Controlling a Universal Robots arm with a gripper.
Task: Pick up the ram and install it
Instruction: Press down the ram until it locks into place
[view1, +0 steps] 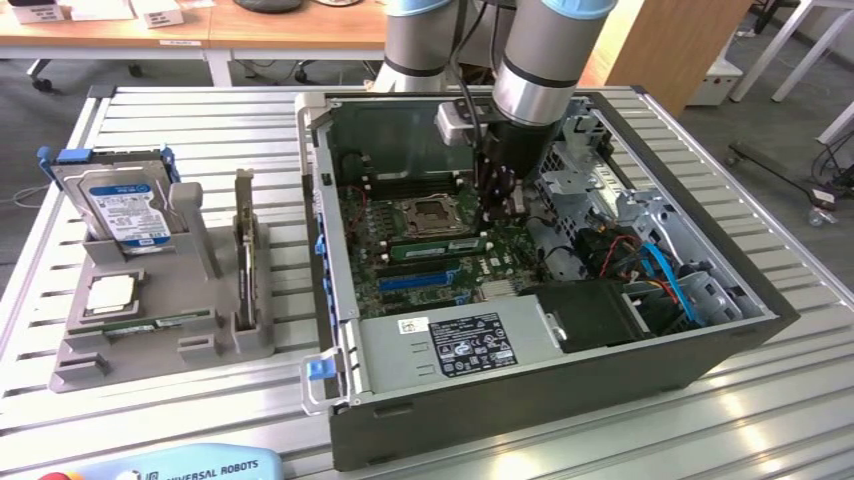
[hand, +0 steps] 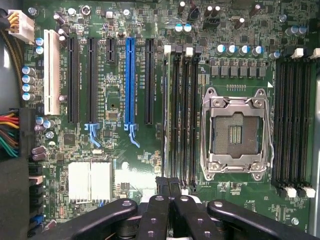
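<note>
**Entry: memory fitting, seating stage**

1. Gripper (view1: 506, 222). It is lowered into the open computer case (view1: 534, 400). The claw is drawn fully together, and nothing can be made out between the pads. In the wrist view the gripper (hand: 168, 182) is set over one end of the memory slots (hand: 182, 115).
2. The ram (view1: 434, 245). A green stick is seen standing on edge in the slot bank just beside the processor socket (view1: 434, 213), to the exterior view's left of the claw. It is judged to be the ram, already placed in its slot. Contact with the claw cannot be confirmed.
3. Step in hand. Seating is judged to be under way, with pick-up done. Further seating would call for straight downward pressure along the slot line, with the end latches left free to close.
4. Shown closer up by the wrist view: the empty socket (hand: 236, 132), the narrow slot channels and the blue expansion slot (hand: 130, 82). Slot alignment can be checked here, but the stick's height cannot.
5. Shown by the exterior view alone: the grey tray (view1: 80, 370), well apart on the slatted table (view1: 200, 130). It holds a hard drive (view1: 123, 208), a silver chip (view1: 114, 290), a dark card (view1: 244, 262) and a second green stick (view1: 158, 322).
</note>
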